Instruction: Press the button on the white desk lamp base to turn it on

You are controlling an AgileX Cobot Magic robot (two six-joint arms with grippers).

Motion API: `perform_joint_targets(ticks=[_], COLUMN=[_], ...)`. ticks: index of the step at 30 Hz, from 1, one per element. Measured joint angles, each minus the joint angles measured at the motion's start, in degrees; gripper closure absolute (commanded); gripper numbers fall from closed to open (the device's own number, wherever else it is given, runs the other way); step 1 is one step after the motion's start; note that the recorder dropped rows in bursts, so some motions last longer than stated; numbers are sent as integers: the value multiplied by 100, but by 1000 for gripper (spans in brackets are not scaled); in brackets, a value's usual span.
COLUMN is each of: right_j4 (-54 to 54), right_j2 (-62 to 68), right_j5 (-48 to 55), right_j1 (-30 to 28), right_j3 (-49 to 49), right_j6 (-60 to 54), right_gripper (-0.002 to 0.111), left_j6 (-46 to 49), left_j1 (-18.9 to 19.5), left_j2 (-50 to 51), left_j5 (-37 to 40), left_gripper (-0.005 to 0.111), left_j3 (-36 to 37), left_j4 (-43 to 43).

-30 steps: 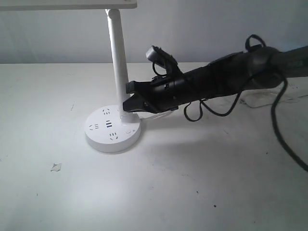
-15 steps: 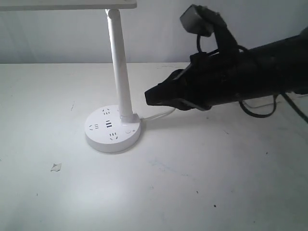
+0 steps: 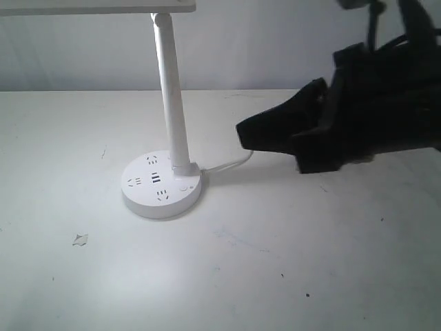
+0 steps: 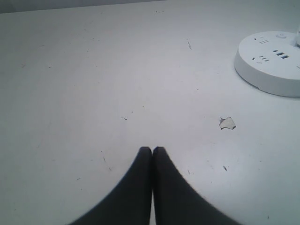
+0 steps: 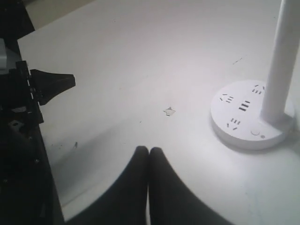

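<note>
The white desk lamp base [image 3: 162, 187] is a round flat disc left of centre on the white table, with a slim stem [image 3: 172, 96] rising from it. The button [image 3: 183, 187] is a faint circle on the base top, next to the stem's foot. My right gripper [image 3: 242, 131] is shut and empty, hanging in the air to the right of the stem and clear of the base. In the right wrist view its tips [image 5: 149, 151] point at the table, with the base [image 5: 236, 133] and button [image 5: 254, 132] off to one side. My left gripper [image 4: 152, 151] is shut and empty above bare table, far from the base [image 4: 269, 77].
A white cable [image 3: 227, 165] runs from the base toward the right. A small paper scrap [image 3: 80, 239] lies on the table in front of the base. The lamp head [image 3: 96, 7] spans the top left. The left arm's dark gripper [image 5: 51, 84] shows at the table edge.
My right gripper has pulled back from the stem's foot, rising and moving right, away from the base. The lamp and the left gripper have not moved.
</note>
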Motion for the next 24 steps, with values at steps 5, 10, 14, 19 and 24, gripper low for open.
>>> perform_joint_targets(ticks=[5, 10, 14, 19, 24], right_j4=[-556, -651, -665, -739, -2532], right_j2=[-1177, -2591, -3598, -4403, -4517], right_j5=[-317, -870, -1660, -2834, -4234], right_j1=[0, 0, 0, -12, -12], right_j3=[284, 1155, 1819, 2591, 3293], right_j6=[769, 1310, 1696, 1799, 2209], right_gripper=[108, 108, 108, 108, 108], left_j6=[0, 0, 0, 0, 0], left_j1=[0, 0, 0, 0, 0], left_j2=[0, 0, 0, 0, 0], left_j5=[0, 0, 0, 0, 0], left_gripper=[107, 107, 107, 107, 107], left_j3=[0, 0, 0, 0, 0], left_j4=[0, 0, 0, 0, 0])
